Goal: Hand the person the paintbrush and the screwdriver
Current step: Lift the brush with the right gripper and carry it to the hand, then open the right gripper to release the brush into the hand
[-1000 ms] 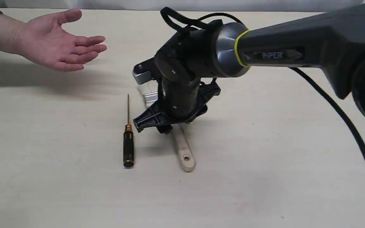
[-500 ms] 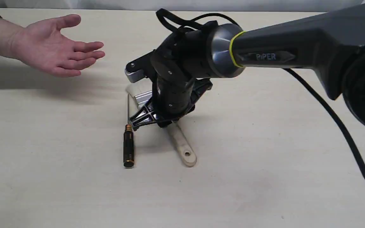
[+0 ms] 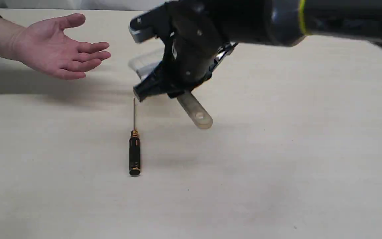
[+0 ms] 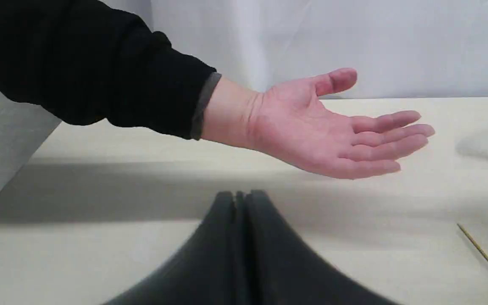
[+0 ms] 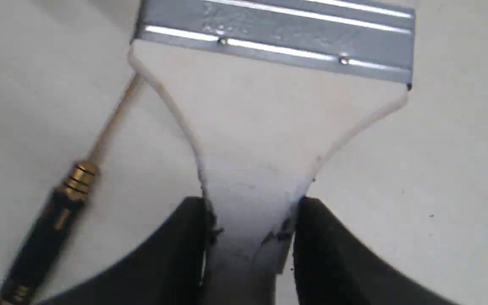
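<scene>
The paintbrush point(image 3: 196, 113) is up in the air, off the table point(image 3: 277, 166). The right gripper point(image 3: 169, 91) squeezes it at the thin part of its wooden handle, and in the right wrist view the two black fingers point(image 5: 184, 245) press on both sides of the wood point(image 5: 269, 118). The end with the hole sticks out toward the screwdriver's black handle end. The shiny metal band point(image 5: 273, 34) and the bristles point the other way. The screwdriver point(image 3: 134, 149) lies flat on the table with nothing touching it. The brush hangs just past its thin metal tip and a little to one side. The person's open hand point(image 3: 55, 49) waits palm up, well past that same tip and off toward the left arm's side. The left gripper point(image 4: 239, 199) is closed with nothing in it and sits high, and the screwdriver's tip point(image 4: 485, 258) shows at the edge of its view. I think the brush is on its way to the hand. The wide end is the heavy end, so the brush could tip or slide in the fingers if the arm moves fast. It hangs close above the screwdriver's tip, so a low swing could knock the screwdriver and roll it away. If the fingers let go before the palm is under the brush, it could drop on the table.
</scene>
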Available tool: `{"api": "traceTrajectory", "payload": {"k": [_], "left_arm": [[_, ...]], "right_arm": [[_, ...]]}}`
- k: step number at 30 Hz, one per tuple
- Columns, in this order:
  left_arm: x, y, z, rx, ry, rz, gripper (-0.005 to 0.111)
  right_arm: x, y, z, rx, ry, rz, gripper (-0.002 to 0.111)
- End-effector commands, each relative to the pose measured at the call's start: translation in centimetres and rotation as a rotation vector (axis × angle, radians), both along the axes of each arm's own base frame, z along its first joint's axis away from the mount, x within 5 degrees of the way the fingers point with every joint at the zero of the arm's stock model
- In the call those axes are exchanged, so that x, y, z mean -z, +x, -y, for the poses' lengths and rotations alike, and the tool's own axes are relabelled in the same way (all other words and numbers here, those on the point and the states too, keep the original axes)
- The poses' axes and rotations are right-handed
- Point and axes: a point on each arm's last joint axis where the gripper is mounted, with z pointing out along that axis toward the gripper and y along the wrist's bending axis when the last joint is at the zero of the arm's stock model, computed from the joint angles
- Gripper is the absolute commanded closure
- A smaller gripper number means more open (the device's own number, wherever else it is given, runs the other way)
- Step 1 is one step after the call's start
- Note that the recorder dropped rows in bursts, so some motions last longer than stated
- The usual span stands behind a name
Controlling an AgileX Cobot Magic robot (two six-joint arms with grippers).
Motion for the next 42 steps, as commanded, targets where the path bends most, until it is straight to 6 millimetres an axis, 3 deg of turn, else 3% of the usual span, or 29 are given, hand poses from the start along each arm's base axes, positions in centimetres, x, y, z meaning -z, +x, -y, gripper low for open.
{"api": "traceTrajectory", "payload": {"k": [1, 6, 11, 15, 21, 23, 25, 29, 32, 35, 38, 42], "left_arm": [[0.0, 0.0, 0.1, 0.008, -0.003, 0.006, 0.107], [0.0, 0.0, 0.1, 0.008, -0.003, 0.006, 0.107], [0.0, 0.0, 0.1, 0.008, -0.003, 0.006, 0.107], [0.0, 0.0, 0.1, 0.008, -0.003, 0.006, 0.107], [0.0, 0.0, 0.1, 0.008, -0.003, 0.006, 0.107], [0.0, 0.0, 0.1, 0.008, -0.003, 0.006, 0.107], [0.0, 0.0, 0.1, 0.008, -0.003, 0.006, 0.107], [0.0, 0.0, 0.1, 0.009, -0.006, 0.005, 0.107], [0.0, 0.0, 0.1, 0.009, -0.006, 0.005, 0.107], [0.0, 0.0, 0.1, 0.009, -0.006, 0.005, 0.107], [0.0, 0.0, 0.1, 0.009, -0.006, 0.005, 0.107], [0.0, 0.0, 0.1, 0.009, -0.006, 0.005, 0.107]], "right_arm": [[-4.9, -0.9, 0.6, -0.014, 0.118, 0.092, 0.104], [-9.4, -1.9, -0.6, -0.132, 0.398, 0.217, 0.104], [-9.8, -1.2, -2.7, -0.216, 0.612, 0.309, 0.104], [-7.9, 0.2, -4.7, -0.262, 0.633, 0.272, 0.104], [-2.8, 2.0, -8.6, -0.289, 0.600, 0.184, 0.101], [-1.4, 2.3, -9.3, -0.289, 0.588, 0.168, 0.095], [0.4, 2.5, -10.0, -0.293, 0.570, 0.138, 0.080], [1.2, 2.3, -10.2, -0.300, 0.559, 0.111, 0.058], [0.3, 2.0, -10.0, -0.329, 0.551, 0.105, 0.058], [-2.1, 1.3, -9.4, -0.379, 0.519, 0.122, 0.062], [-4.8, 0.5, -8.2, -0.368, 0.477, 0.120, 0.069], [-7.5, -0.7, -6.0, -0.288, 0.387, 0.081, 0.070]]}}
